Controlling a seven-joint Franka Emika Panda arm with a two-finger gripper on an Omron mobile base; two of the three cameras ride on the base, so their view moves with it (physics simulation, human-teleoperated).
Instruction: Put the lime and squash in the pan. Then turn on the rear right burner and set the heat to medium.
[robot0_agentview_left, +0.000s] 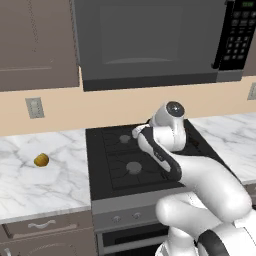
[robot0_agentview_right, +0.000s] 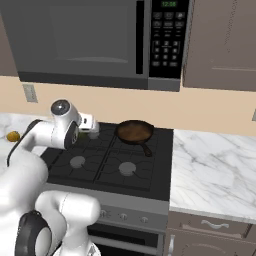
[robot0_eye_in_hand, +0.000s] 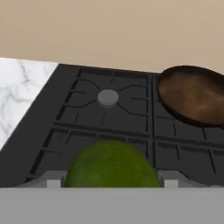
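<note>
My gripper (robot0_eye_in_hand: 112, 180) is shut on the lime (robot0_eye_in_hand: 111, 164), a dark green ball that hangs above the left half of the black stove (robot0_eye_in_hand: 65, 131). In the right base view the lime (robot0_agentview_right: 82, 135) peeks out under the white hand. The dark brown pan (robot0_eye_in_hand: 192, 96) sits on the rear right burner and hides it; it lies ahead and to the right of the gripper. Its thin handle (robot0_agentview_right: 146, 149) points toward the stove's front. The yellow-orange squash (robot0_agentview_left: 41, 160) rests on the marble counter left of the stove, well away from the gripper.
The rear left burner (robot0_eye_in_hand: 107, 97) lies just ahead of the lime. A row of knobs (robot0_agentview_right: 123, 216) runs along the stove's front panel. A microwave (robot0_agentview_left: 150, 40) hangs low over the stove. Marble counter (robot0_agentview_right: 215, 170) stretches to the right.
</note>
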